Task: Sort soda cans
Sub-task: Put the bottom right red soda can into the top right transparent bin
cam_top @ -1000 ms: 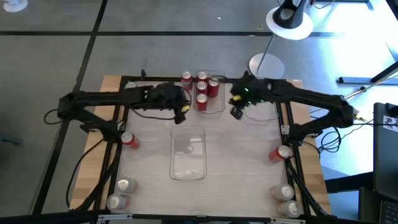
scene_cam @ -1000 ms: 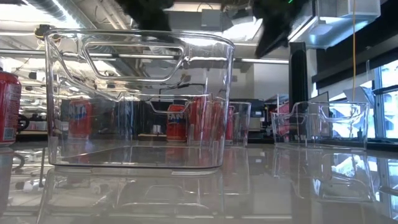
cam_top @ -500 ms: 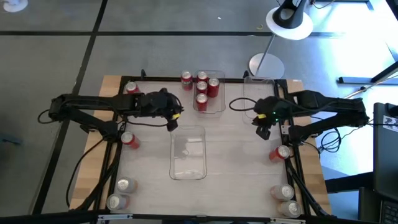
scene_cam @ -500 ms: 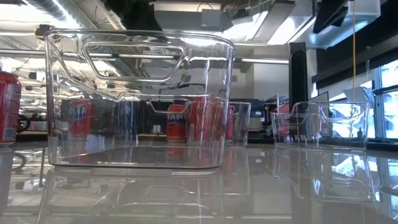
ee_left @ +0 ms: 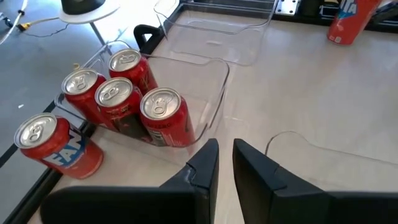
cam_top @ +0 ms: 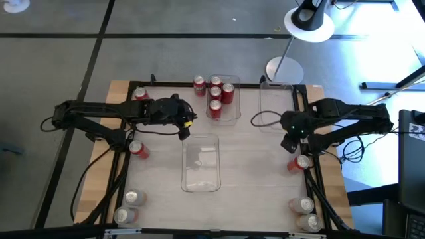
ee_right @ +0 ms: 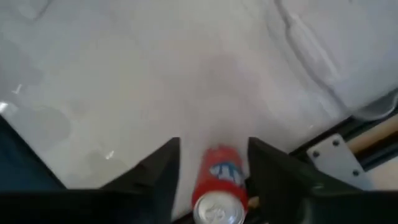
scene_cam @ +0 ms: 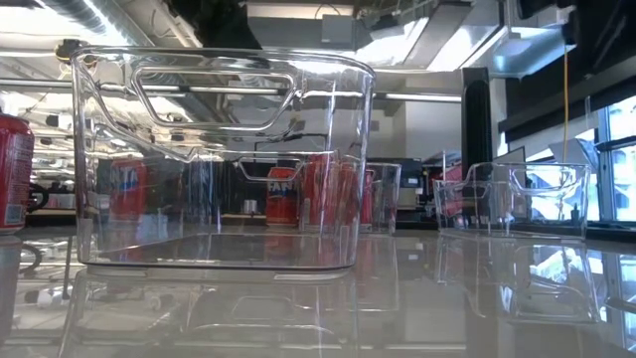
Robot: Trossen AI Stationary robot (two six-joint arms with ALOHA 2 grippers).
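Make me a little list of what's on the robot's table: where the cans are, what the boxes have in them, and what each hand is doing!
far bin: four red cans inside
middle bin: empty
right bin: empty
loose can: beside the far bin
left hand: shut, empty, near the far bin
right hand: open, above a red can at the right edge

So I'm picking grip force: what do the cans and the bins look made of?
The soda cans look like thin metal, probably aluminium: shiny silver tops with pull tabs, glossy printed red bodies. The clear bin at the table's middle looks like hard transparent plastic: the tabletop shows through it, and its rims catch glare.
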